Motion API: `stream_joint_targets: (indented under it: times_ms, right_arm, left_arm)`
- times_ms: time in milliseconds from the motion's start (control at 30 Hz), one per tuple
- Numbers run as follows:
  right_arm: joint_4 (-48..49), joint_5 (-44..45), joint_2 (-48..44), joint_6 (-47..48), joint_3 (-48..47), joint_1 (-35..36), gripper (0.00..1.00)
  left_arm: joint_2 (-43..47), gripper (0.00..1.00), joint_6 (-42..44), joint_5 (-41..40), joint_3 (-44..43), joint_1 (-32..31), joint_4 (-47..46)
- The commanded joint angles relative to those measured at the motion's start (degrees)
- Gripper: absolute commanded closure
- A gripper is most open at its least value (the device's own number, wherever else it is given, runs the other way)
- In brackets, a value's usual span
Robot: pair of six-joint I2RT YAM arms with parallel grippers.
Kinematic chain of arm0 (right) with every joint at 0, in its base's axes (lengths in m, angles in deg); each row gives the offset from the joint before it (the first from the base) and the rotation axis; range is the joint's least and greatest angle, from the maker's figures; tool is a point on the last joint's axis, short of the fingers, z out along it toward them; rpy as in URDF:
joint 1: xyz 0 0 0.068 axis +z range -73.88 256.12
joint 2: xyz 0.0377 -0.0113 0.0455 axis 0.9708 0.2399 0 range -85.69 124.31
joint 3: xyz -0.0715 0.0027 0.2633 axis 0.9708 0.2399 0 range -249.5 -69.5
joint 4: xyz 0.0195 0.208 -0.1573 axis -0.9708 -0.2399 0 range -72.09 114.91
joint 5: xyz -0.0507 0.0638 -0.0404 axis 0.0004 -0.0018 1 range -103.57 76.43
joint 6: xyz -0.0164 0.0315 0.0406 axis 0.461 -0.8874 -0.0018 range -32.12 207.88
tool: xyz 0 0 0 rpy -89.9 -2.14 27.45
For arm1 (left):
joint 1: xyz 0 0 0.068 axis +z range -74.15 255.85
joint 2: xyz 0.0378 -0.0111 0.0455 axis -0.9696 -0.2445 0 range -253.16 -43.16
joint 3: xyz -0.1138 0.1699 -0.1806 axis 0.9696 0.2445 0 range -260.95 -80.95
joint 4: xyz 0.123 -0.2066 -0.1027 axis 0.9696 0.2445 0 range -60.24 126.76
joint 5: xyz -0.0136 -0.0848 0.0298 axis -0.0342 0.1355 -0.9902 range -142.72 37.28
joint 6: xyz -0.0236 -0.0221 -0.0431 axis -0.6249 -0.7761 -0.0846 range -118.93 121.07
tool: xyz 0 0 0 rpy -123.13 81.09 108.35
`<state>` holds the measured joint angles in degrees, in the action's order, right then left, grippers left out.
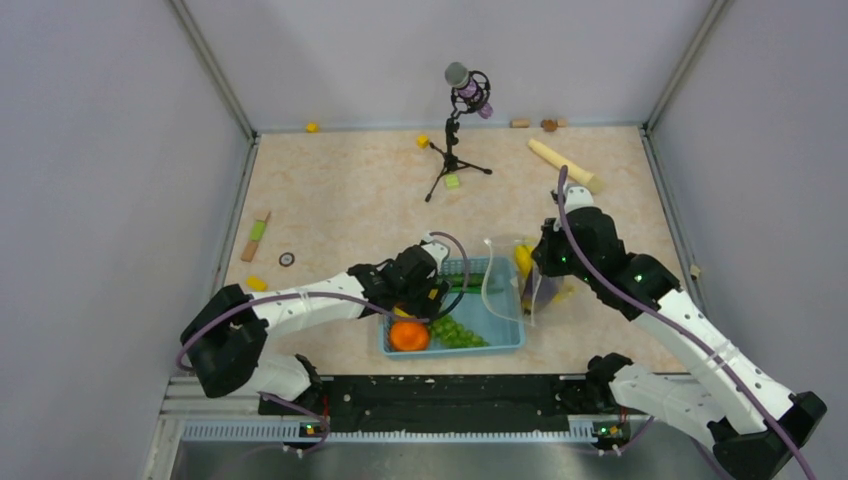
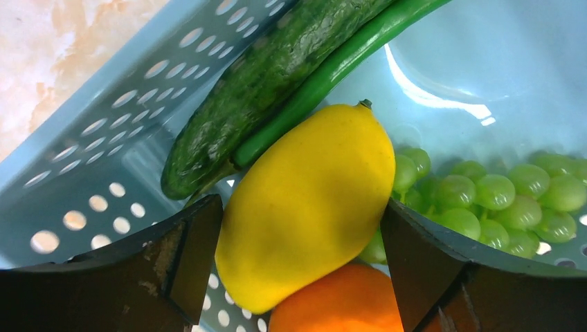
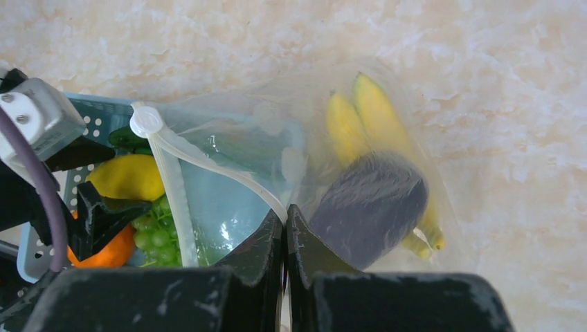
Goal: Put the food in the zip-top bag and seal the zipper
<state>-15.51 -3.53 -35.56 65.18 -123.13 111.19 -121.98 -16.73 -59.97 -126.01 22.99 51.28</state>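
Note:
The left wrist view shows my left gripper down in the light blue basket, both fingers open around the yellow oval fruit. The fruit lies next to the orange, beside the green grapes and the cucumber. My right gripper is shut on the whitish zipper and holds the mouth of the clear zip-top bag open toward the basket. The banana and the dark eggplant are inside the bag. In the top view the left gripper and right gripper flank the bag.
A microphone on a black tripod stands mid-table behind the basket. A beige wooden cylinder lies at the back right. Small coloured blocks are scattered at the left and along the back wall. Grey walls enclose the table.

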Motion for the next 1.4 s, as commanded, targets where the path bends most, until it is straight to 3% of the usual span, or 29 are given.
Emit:
stream_joint_targets:
  times_ms: [0,233,400,467,833,900,1067,1267,1367]
  right_arm:
    - [2.3,1.6,-1.0,-0.5,0.1,-0.4,1.0]
    - [2.4,1.8,-1.2,-0.6,0.3,-0.3,1.0]
    - [2.5,1.6,-1.4,-0.6,0.4,-0.4,1.0]
    - [2.6,1.7,-1.4,-0.7,0.4,-0.4,1.0]
    - [2.6,2.5,-3.9,-1.4,0.9,-0.3,1.0]
    - [2.6,4.3,-4.7,-2.1,1.2,-0.3,1.0]
    - [2.5,5.6,-7.0,-2.4,1.3,-0.4,1.0]
    - [4.2,5.7,-9.8,-2.8,2.6,-0.3,1.0]
    - [4.4,6.0,-9.9,-2.9,2.8,-0.3,1.0]
  left_arm:
    - [-3.0,0.12,0.2,-1.1,-0.5,0.0,-1.9]
    - [-4.3,0.19,-0.1,-1.4,-1.1,0.0,-1.7]
    - [-3.5,0.5,-0.6,-0.7,-1.6,0.0,-1.3]
    - [-2.1,0.56,-1.1,-1.5,-1.3,0.0,-1.2]
    - [14.7,0.67,-6.3,-7.5,0.8,0.0,-3.3]
    - [17.7,0.74,-7.5,-7.0,1.5,0.0,-6.6]
    - [20.7,0.79,-5.7,6.5,3.6,0.0,-26.0]
    - [15.3,0.79,-2.4,27.9,-2.2,0.0,-36.9]
    - [11.1,0.78,-1.7,34.1,-4.6,-0.1,-41.3]
